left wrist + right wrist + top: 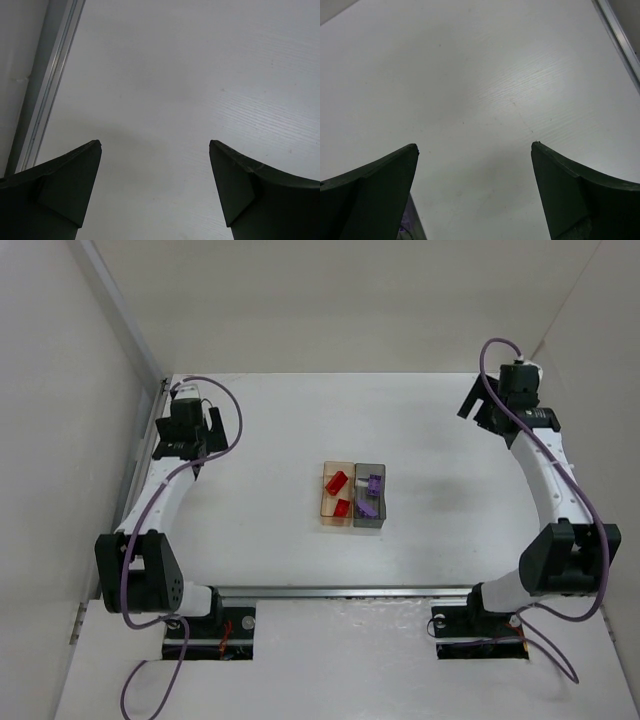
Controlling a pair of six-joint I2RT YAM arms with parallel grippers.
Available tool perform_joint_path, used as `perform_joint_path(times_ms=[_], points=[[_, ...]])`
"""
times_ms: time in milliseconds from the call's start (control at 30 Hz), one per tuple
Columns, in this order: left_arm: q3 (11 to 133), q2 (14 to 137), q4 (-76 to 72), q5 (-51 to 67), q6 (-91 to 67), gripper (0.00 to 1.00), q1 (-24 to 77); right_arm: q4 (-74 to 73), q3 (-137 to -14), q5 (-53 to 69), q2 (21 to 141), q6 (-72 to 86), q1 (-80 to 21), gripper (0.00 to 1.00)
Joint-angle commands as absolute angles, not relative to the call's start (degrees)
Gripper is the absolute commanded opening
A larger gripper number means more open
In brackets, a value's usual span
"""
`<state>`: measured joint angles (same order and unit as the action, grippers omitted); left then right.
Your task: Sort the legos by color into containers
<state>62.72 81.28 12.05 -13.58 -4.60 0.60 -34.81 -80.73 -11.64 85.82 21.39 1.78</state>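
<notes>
Two bins stand side by side at the table's middle. The orange-tan bin (334,472) holds two red legos (335,481). The dark grey bin (371,469) holds purple legos (369,506). My left gripper (190,462) is open and empty at the far left, well away from the bins; its wrist view (155,144) shows only bare table between the fingers. My right gripper (473,412) is open and empty at the far right; in its wrist view (475,146) a corner of the grey bin (412,227) with a purple lego peeks in at the bottom left.
A metal rail (145,455) runs along the left table edge, close to my left gripper, and shows in the left wrist view (47,85). Another rail (619,37) shows at the right wrist view's top right. White walls enclose the table.
</notes>
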Motion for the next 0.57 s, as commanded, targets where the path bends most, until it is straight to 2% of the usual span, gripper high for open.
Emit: perform_joint_path(times_ms=[0, 433, 533], points=[[59.7, 76.6, 9.6, -14.2, -4.0, 0.87, 0.5, -29.9, -80.6, -12.5, 82.4, 21.0, 1.5, 1.0], [58.5, 75.2, 9.0, -9.7, -4.7, 0.88, -0.6, -27.5, -79.3, -12.6, 79.7, 18.1, 1.5, 1.0], [59.1, 75.2, 9.0, -8.4, -4.7, 0.88, -0.6, -23.8, -76.7, -11.3, 76.0, 16.8, 1.5, 1.0]])
